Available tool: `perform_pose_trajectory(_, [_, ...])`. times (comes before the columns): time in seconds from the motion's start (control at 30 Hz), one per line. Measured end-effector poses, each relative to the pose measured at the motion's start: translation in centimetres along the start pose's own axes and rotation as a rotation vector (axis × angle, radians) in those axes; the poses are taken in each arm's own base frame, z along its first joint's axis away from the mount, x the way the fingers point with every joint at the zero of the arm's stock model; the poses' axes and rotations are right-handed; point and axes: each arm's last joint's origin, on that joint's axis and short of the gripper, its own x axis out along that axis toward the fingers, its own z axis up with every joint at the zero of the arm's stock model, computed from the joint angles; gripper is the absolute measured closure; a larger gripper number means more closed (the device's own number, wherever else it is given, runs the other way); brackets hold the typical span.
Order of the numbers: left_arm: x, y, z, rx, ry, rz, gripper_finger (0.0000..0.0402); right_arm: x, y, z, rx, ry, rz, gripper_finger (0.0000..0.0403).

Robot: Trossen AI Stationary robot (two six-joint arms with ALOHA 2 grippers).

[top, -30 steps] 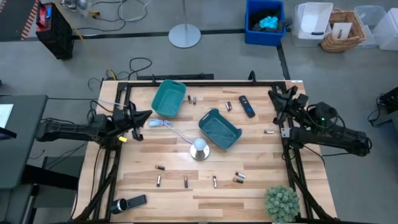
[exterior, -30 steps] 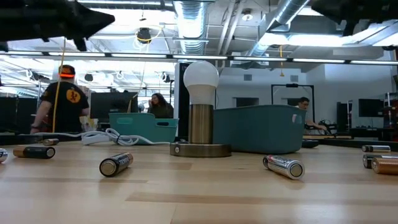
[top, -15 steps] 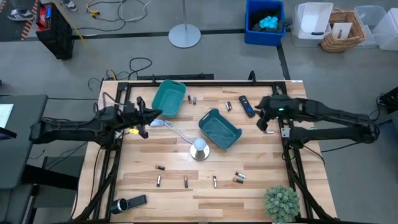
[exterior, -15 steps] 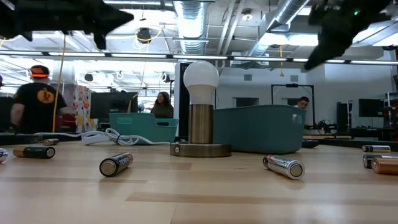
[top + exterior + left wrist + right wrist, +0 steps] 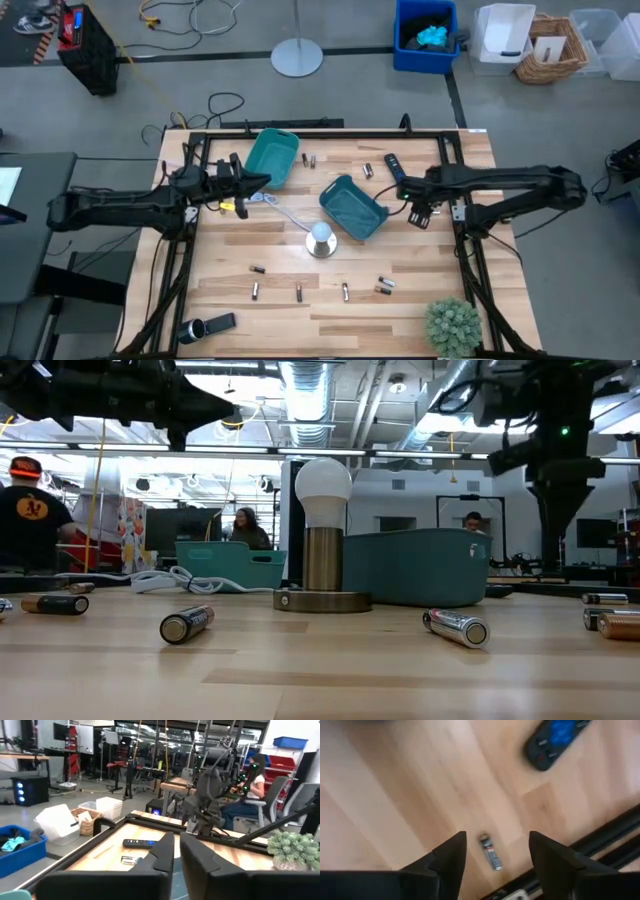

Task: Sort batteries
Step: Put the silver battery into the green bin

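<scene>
**My right hand poised over a battery by the counter's right edge**

My right hand [image 5: 420, 213] hangs above the counter [image 5: 400, 250], close to its right edge, with its fingers [image 5: 451, 855] spread well apart. Seen from the wrist, a single small battery [image 5: 490, 852] lies flat on the wood between those fingers, untouched, and the black remote [image 5: 557, 739] lies farther off. My left hand [image 5: 262, 182] reaches in over the left edge, beside the teal bin [image 5: 272, 157] at the far left, its fingers [image 5: 167, 851] nearly together and holding nothing. A second teal bin [image 5: 352, 207] sits mid-counter, next to the bulb lamp [image 5: 321, 238]. Further batteries [image 5: 299, 292] lie scattered along the near edge, and four more [image 5: 308, 159] near the far edge. A small plant [image 5: 453, 326] stands at the near right corner.
</scene>
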Motion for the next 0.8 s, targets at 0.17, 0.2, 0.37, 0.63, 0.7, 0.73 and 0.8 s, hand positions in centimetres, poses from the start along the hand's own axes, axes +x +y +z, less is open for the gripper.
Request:
perform_pose_trajectory(0.17, [-0.1, 0.1, -0.1, 0.032, 0.018, -0.025, 0.0320, 2.1, 0.4, 0.0, -0.018, 0.115, -0.016, 0.0157])
perform_pose_trajectory(0.2, [-0.1, 0.1, -0.1, 0.040, 0.020, -0.037, 0.0312, 2.5, 0.4, -0.1, -0.018, 0.135, -0.022, 0.0157])
perform_pose_trajectory(0.37, [-0.1, 0.1, -0.1, 0.068, 0.023, -0.043, 0.0291, 4.0, 0.1, -0.1, -0.015, 0.213, -0.036, 0.0156])
perform_pose_trajectory(0.63, [-0.1, 0.1, -0.1, 0.074, 0.021, -0.045, 0.0290, 5.8, 0.5, 0.5, -0.038, 0.327, -0.053, 0.0156])
perform_pose_trajectory(0.7, [-0.1, 0.1, -0.1, 0.077, 0.021, -0.045, 0.0290, 6.4, 0.8, 0.7, -0.052, 0.362, -0.047, 0.0156])
perform_pose_trajectory(0.73, [-0.1, 0.1, -0.1, 0.076, 0.021, -0.045, 0.0290, 6.7, 0.9, 0.7, -0.058, 0.379, -0.047, 0.0156])
perform_pose_trajectory(0.8, [-0.1, 0.1, -0.1, 0.076, 0.021, -0.045, 0.0290, 7.2, 1.0, 0.8, -0.065, 0.406, -0.053, 0.0156])
